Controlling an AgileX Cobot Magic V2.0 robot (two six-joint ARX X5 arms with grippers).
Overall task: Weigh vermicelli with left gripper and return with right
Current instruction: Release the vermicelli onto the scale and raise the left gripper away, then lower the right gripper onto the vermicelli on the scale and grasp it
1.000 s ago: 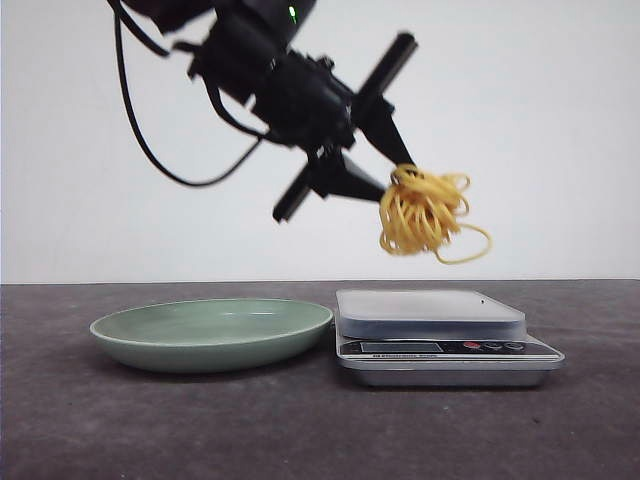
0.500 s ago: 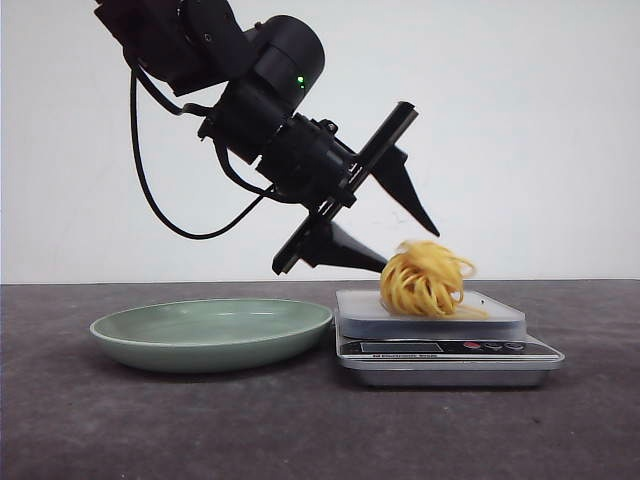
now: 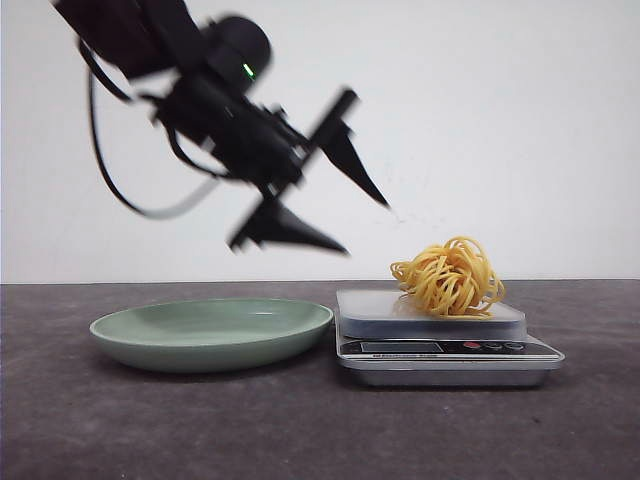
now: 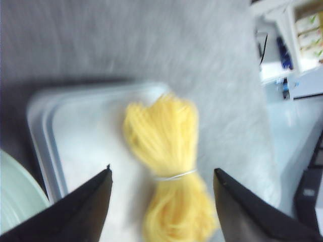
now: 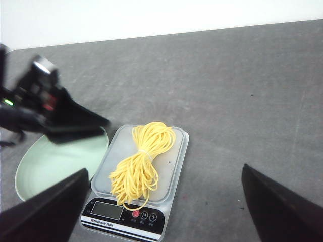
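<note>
The yellow vermicelli bundle (image 3: pixel 449 277) lies on the weighing pan of the silver kitchen scale (image 3: pixel 385 310), free of any finger; it also shows in both wrist views (image 4: pixel 169 161) (image 5: pixel 141 164). My left gripper (image 3: pixel 366 226) hangs open above and to the left of the scale, between it and the plate, its two pointed black fingers spread and empty. In the left wrist view that gripper (image 4: pixel 160 172) frames the bundle from above. My right gripper (image 5: pixel 164 174) is open and high over the table, looking down on the scale (image 5: pixel 166 189); it does not show in the front view.
A shallow pale green plate (image 3: pixel 130 325) sits on the dark grey table just left of the scale. The scale's display and buttons (image 5: pixel 144 216) face the robot. The left arm's black cable (image 3: pixel 115 190) loops down behind the gripper.
A second ago the left gripper held the vermicelli above the scale. It lowered, let the bundle go onto the pan, and has now pulled up and to the left, open.
</note>
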